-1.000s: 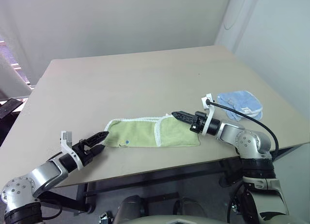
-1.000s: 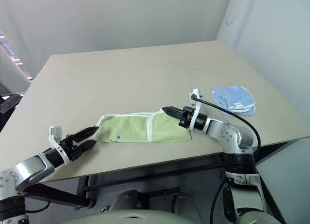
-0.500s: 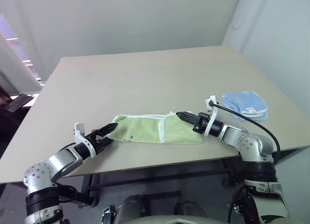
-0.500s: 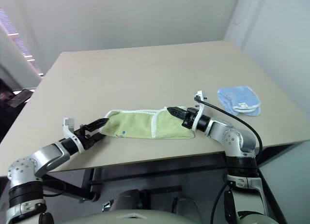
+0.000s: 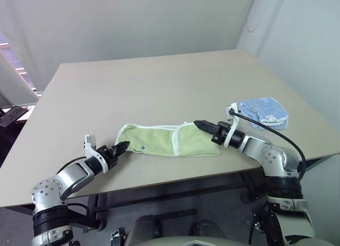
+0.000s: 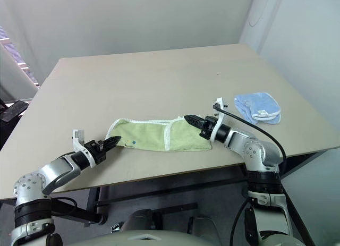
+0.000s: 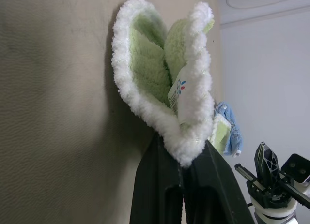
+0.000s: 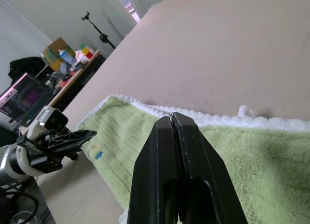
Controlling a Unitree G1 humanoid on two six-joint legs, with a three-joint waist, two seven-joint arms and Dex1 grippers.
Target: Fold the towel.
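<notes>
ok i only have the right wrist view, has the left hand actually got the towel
observer: yes, the left hand is shut on the towel, pinching its white-edged end.
operator: anything else on the table
observer: a light blue cloth lies on the table, right of the right hand and apart from the towel.
operator: how does the towel lie
observer: as a long strip near the table's front edge.

Lab or office workroom, bare and plain. Beige table (image 5: 159, 81) set against blank white walls (image 5: 133, 23). Beyond, a cluttered desk (image 8: 72, 64) with lit monitor (image 8: 26, 96) and a tripod stand (image 8: 94, 23).
</notes>
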